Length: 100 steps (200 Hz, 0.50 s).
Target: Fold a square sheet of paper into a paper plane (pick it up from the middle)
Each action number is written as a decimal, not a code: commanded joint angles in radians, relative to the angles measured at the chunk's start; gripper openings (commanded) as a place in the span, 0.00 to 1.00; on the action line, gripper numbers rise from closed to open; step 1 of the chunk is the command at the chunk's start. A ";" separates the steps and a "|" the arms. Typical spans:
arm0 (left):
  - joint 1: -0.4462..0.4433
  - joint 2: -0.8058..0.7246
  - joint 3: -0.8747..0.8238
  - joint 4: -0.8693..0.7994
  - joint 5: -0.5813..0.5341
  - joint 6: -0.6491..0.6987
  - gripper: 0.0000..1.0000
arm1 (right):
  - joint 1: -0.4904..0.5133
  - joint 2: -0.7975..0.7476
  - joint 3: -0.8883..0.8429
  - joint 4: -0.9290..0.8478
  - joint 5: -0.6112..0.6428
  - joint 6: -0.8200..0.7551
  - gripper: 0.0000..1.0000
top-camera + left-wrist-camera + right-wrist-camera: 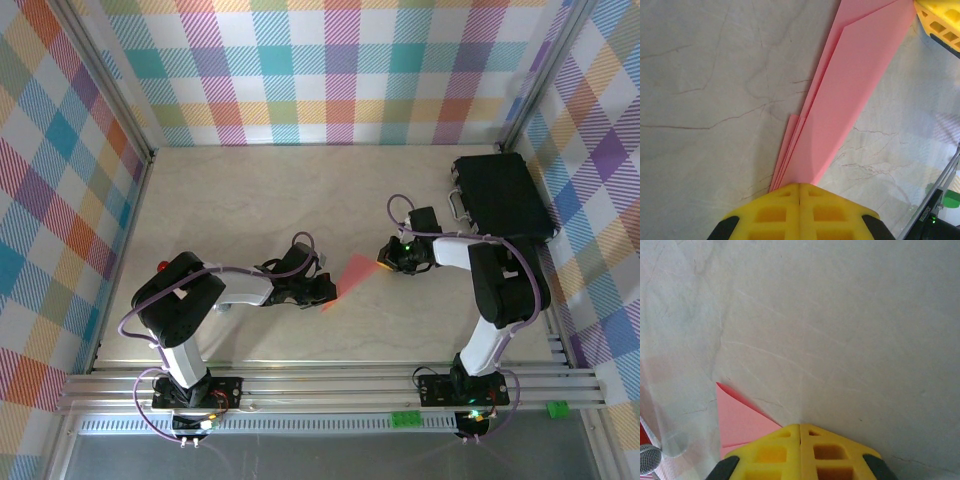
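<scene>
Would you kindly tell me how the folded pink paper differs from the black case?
The folded pink paper is small, thin and pointed; the black case is larger, boxy and rectangular. The paper sits mid-table, pressed down by the shut left gripper; the case lies untouched in the far right corner. Both are straight-edged.

FREE: table (250, 195) far half bare, wide passage | BLOCKED: black case (503, 195) far right by wall (590, 140) | MID: paper plane (352, 277) spans centre
</scene>
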 commanded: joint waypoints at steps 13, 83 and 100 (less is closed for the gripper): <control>-0.013 -0.002 0.005 -0.185 0.005 0.015 0.01 | -0.041 -0.067 -0.029 0.012 0.150 -0.017 0.09; 0.022 -0.171 0.114 -0.170 -0.057 0.115 0.40 | 0.007 -0.376 0.062 -0.388 0.156 -0.061 0.29; 0.047 -0.213 0.093 -0.174 -0.097 0.140 0.52 | 0.048 -0.410 0.081 -0.476 0.183 -0.037 0.41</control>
